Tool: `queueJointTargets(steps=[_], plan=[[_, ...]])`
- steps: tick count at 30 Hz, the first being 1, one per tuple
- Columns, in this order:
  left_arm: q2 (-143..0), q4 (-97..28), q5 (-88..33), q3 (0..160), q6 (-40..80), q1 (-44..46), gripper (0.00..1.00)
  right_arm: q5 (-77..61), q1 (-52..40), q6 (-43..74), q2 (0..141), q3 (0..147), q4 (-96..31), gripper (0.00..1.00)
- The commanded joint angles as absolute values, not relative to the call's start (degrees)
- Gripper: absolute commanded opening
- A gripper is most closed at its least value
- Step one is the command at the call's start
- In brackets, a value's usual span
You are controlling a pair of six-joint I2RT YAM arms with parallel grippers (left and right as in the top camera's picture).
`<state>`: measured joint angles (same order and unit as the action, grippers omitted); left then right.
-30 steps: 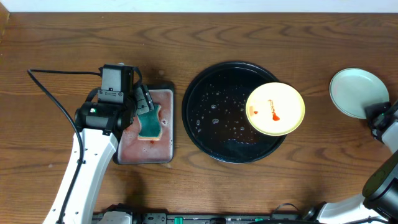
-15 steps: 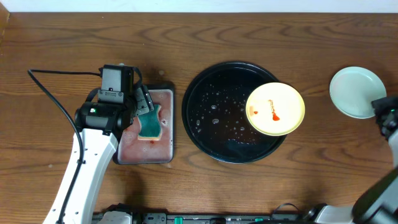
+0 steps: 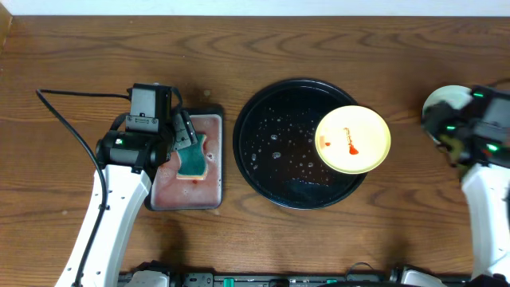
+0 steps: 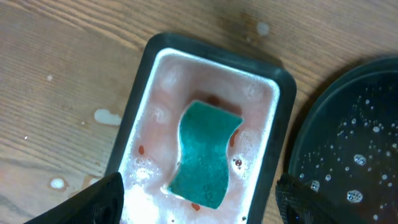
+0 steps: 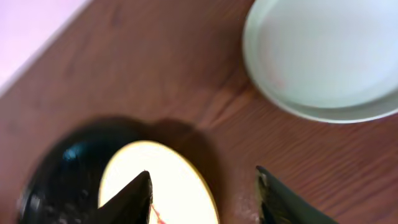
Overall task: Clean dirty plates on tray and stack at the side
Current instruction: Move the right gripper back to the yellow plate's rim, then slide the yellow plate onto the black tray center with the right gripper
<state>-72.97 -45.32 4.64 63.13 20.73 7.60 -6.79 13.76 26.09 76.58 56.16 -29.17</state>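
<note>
Robot arms work at a wooden table, seen from above and from each wrist. Closest to the left wrist camera, the left gripper hangs spread wide and empty over a green sponge. The right gripper is also parted and holds nothing, and it hovers between the yellow plate and a pale blue plate. Several things could go wrong from here. The soaked sponge could drip pink water onto the wood, where droplets already lie. The yellow plate sits at the wet tray's right rim, so a pinch on its edge might slip or tip it. The right arm could also nudge the pale plate just beside it. On the left, a small rectangular dish holds pinkish foamy water with the sponge lying in the middle. The round black tray at the centre holds scattered water drops and the yellow plate, which is still streaked red. Farther right, off the tray, the pale plate rests on bare wood and looks clean. Whether another plate lies beneath it cannot be told.
</note>
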Motion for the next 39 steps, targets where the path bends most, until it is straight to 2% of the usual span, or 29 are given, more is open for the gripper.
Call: queueJointTargets(steps=[1, 3, 13, 34, 37, 38, 39], plan=[[-72.9, -46.5, 4.9, 63.2, 19.8, 7.3, 0.79, 1.9, 8.6, 22.8, 79.3, 56.4, -30.4, 0.55], [-72.9, -46.7, 4.9, 63.2, 19.8, 7.3, 0.79, 2.6, 7.7, 22.6, 80.6, 56.4, -31.4, 0.57], [-72.9, -46.9, 4.9, 63.2, 19.8, 7.3, 0.79, -2.7, 7.5, 21.3, 90.0, 56.4, -38.4, 0.51], [-72.9, -46.9, 4.9, 63.2, 19.8, 7.3, 0.79, 0.1, 2.2, 23.4, 94.5, 56.4, -36.6, 0.48], [-72.9, -46.9, 4.9, 63.2, 19.8, 7.3, 0.79, -0.2, 2.2, 23.4, 95.6, 56.4, -36.6, 0.36], [-72.9, -46.9, 4.9, 63.2, 19.8, 7.3, 0.79, -0.5, 2.2, 23.5, 96.0, 56.4, -36.6, 0.21], [-72.9, -46.9, 4.9, 63.2, 19.8, 7.3, 0.79, -0.6, 2.2, 23.9, 96.0, 56.4, -36.6, 0.14]])
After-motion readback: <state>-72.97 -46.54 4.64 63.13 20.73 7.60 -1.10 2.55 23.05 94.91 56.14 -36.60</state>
